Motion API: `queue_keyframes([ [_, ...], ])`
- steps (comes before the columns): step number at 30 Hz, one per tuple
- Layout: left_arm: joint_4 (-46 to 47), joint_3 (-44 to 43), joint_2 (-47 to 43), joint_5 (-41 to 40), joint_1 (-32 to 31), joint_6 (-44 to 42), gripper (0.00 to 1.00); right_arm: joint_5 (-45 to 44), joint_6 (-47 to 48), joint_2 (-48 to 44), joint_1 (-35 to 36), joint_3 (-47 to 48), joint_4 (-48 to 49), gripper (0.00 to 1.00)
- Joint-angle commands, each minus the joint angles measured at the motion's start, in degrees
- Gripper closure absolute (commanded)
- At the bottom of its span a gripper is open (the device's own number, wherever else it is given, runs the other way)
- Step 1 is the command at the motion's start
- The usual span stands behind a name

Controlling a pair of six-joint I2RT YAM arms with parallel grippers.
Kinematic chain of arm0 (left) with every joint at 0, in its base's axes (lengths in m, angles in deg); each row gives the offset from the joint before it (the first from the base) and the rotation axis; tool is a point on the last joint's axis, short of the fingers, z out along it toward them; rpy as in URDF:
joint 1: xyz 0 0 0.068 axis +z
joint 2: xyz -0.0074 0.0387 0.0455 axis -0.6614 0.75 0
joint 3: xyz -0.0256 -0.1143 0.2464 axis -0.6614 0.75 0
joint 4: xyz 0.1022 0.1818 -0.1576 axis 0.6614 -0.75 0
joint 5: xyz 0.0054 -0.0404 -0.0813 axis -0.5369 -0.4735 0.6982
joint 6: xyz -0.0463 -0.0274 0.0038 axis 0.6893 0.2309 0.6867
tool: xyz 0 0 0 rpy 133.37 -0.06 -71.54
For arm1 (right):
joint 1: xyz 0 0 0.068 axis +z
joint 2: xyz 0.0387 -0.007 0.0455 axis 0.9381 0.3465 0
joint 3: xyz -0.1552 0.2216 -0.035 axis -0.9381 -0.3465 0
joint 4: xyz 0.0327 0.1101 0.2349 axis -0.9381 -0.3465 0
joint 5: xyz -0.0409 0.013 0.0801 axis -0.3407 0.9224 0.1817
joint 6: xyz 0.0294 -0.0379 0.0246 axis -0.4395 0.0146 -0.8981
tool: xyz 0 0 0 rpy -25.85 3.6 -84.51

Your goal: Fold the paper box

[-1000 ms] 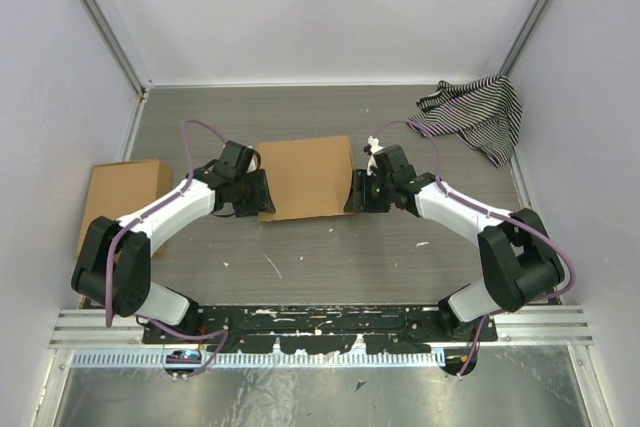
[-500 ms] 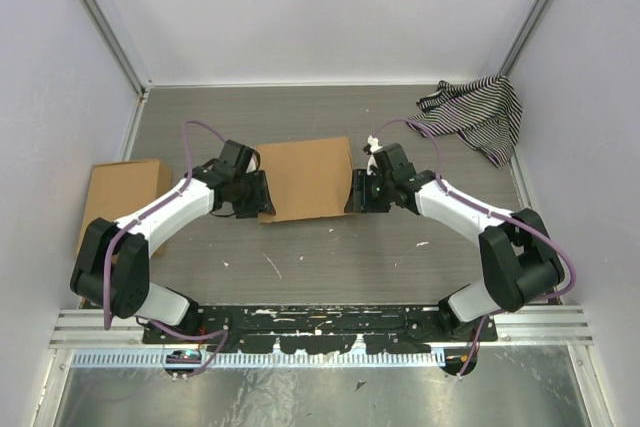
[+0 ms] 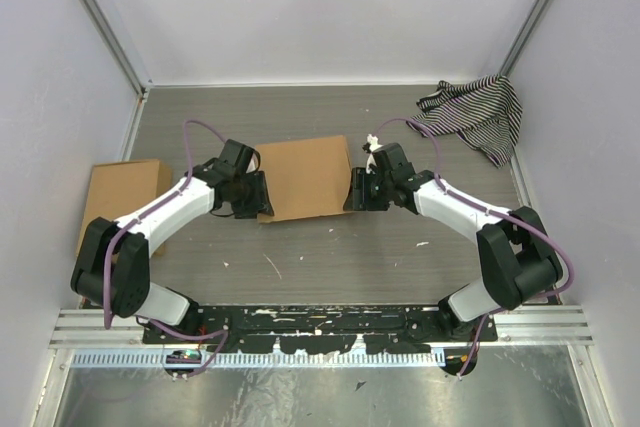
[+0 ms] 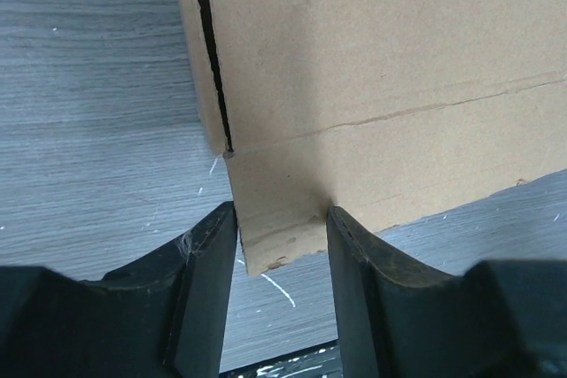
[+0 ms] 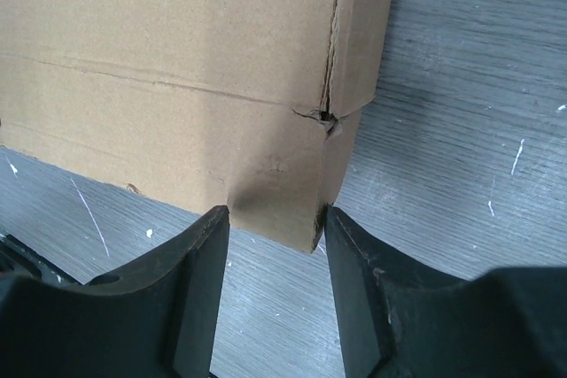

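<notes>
Barely any shift in the last second. The left gripper [image 4: 282, 214] and right gripper [image 5: 275, 216] are clamped on the paper box [image 3: 305, 177] near corners, so the fold looks stalled.

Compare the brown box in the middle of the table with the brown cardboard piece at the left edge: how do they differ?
The paper box is squarish; the cardboard piece looks narrower. The paper box is gripped at its near corners by the left gripper and the right gripper; the cardboard piece lies alone, partly hidden by the left arm. Both are plain brown.
</notes>
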Motion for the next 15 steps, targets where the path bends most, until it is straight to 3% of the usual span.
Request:
queue_keyframes([
  [1,-4.1,-2.8,-0.4,-1.4,-0.3,-1.7,0.49,0.4,-0.3,-0.7,0.3,0.7,2.9,0.47],
  [15,-3.9,-3.1,0.2,0.8,-1.4,-1.2,0.51,0.4,-0.7,-0.7,0.4,1.3,2.6,0.47],
])
